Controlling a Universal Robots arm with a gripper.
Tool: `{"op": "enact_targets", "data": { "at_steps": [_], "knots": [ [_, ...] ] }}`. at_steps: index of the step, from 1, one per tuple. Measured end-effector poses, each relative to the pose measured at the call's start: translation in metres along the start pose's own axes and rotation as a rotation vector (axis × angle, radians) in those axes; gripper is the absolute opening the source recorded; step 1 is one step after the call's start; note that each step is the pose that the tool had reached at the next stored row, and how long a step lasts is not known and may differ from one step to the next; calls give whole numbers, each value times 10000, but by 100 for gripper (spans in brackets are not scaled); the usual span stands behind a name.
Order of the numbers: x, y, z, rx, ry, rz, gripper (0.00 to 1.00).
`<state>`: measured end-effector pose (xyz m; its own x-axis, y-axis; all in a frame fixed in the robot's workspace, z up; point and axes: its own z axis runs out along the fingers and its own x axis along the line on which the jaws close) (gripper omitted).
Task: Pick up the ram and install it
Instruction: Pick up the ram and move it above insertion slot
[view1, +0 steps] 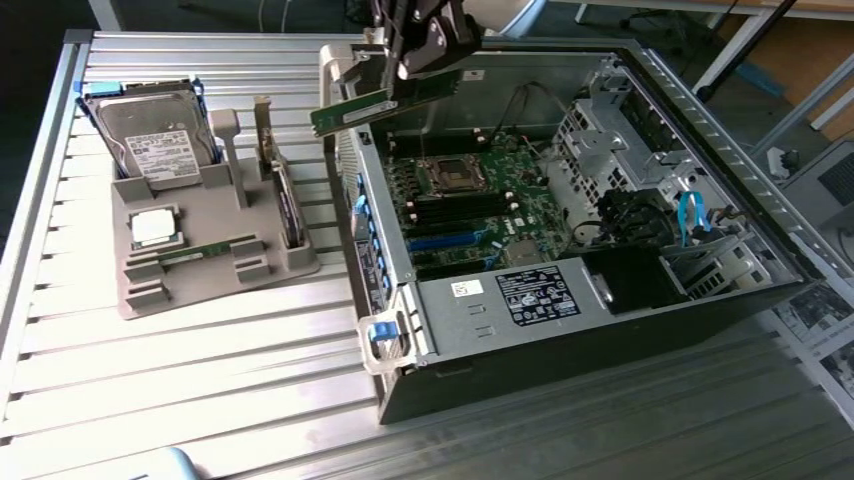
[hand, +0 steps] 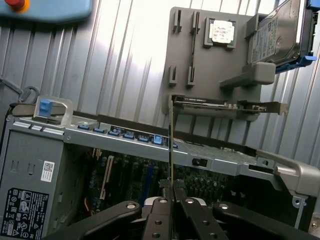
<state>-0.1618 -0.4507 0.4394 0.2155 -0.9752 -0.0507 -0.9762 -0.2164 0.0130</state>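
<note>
The ram (view1: 358, 111) is a long thin green stick, held in the air above the far left corner of the open computer case (view1: 534, 310). My gripper (view1: 422, 68) is shut near the middle of it, and one free end points toward the exterior view's left. In the wrist view the ram (hand: 171, 145) appears edge-on as a thin line rising from between my fingers, with the gripper (hand: 172, 194) closed on it above the case wall (hand: 125, 132). Inside the case the motherboard (view1: 494, 190) lies below, with black memory slots (view1: 461, 212) near its socket.
A grey holder tray (view1: 200, 290) stands on the slatted table at the exterior view's left. It carries a hard drive (view1: 154, 140), a square silver CPU (view1: 154, 228), an upright expansion card (view1: 280, 190) and another green stick (view1: 207, 252). Cables and drive cages fill the case's right side.
</note>
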Motion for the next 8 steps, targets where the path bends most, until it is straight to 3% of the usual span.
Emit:
{"op": "enact_targets", "data": {
  "at_steps": [8],
  "knots": [
    [27,-123,-3,0,1,0,12]
  ]
}}
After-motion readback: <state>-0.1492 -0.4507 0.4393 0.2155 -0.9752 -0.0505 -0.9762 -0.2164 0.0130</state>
